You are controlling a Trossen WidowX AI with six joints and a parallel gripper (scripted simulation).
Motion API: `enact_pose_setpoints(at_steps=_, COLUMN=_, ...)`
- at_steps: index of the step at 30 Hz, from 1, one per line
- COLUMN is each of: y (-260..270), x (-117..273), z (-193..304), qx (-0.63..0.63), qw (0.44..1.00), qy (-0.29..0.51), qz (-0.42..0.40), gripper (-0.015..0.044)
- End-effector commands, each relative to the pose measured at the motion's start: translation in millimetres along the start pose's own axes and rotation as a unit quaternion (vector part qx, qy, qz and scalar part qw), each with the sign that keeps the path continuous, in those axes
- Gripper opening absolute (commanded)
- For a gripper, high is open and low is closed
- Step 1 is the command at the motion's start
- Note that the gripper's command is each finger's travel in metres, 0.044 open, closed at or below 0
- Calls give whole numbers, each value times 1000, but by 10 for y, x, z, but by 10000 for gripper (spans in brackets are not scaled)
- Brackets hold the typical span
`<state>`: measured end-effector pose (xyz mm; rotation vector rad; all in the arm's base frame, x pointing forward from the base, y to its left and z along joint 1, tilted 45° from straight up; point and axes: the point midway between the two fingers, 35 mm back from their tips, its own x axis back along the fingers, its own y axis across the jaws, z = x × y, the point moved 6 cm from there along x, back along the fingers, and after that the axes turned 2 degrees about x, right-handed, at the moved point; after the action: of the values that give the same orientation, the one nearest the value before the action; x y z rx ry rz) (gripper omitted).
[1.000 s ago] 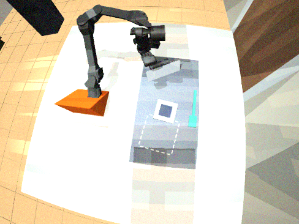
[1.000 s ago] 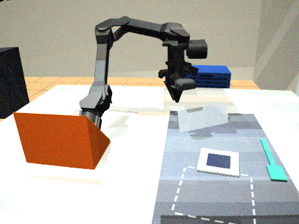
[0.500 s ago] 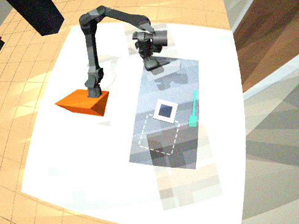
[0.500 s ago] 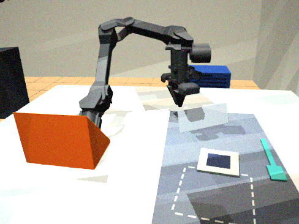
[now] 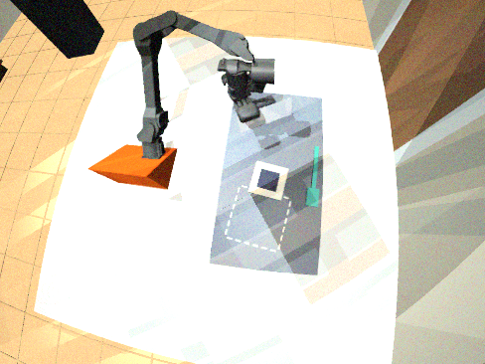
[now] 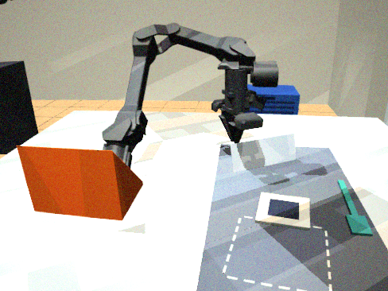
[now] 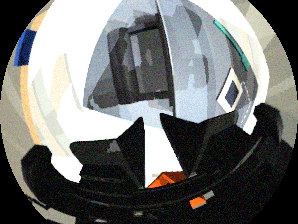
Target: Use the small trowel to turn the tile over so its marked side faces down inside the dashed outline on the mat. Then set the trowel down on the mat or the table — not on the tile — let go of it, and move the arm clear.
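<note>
A cream tile (image 5: 252,185) (image 6: 262,211) (image 7: 231,94) lies flat on the mat (image 5: 300,261) (image 6: 215,246), its dark marked square facing up. It covers part of the far edge of the dashed outline (image 5: 243,187) (image 6: 266,284), and most of it lies beyond that edge. The teal trowel (image 5: 312,196) (image 6: 358,225) (image 7: 245,61) lies flat near the mat's right edge, handle pointing away from the outline. My gripper (image 6: 236,141) (image 7: 150,117) points down above the mat's far left corner, away from tile and trowel. Its fingers are a little apart with nothing between them. In the top view its fingertips are hidden.
A pale upright panel (image 6: 278,149) stands at the mat's far end, close beside and below the gripper, with a dark piece (image 6: 225,149) by its left end. An orange wedge-shaped block (image 5: 144,161) (image 6: 71,183) is at the arm's base. A blue crate (image 6: 278,95) is beyond the table.
</note>
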<state>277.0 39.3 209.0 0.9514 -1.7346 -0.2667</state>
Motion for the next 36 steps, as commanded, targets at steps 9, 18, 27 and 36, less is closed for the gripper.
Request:
enact_pose_setpoints(at_steps=9, y=-232, x=-16, z=-5, qx=2, qw=1000, qy=3, qz=1, gripper=100)
enact_pose_setpoints(at_steps=18, y=-384, x=-16, z=0, qx=2, qw=1000, qy=3, qz=1, gripper=100)
enact_pose_setpoints(at_steps=27, y=-537, x=-15, z=5, qx=2, qw=1000, qy=3, qz=2, gripper=100)
enact_pose_setpoints(at_steps=36, y=-684, x=-15, z=10, qx=2, qw=1000, qy=3, qz=2, gripper=100)
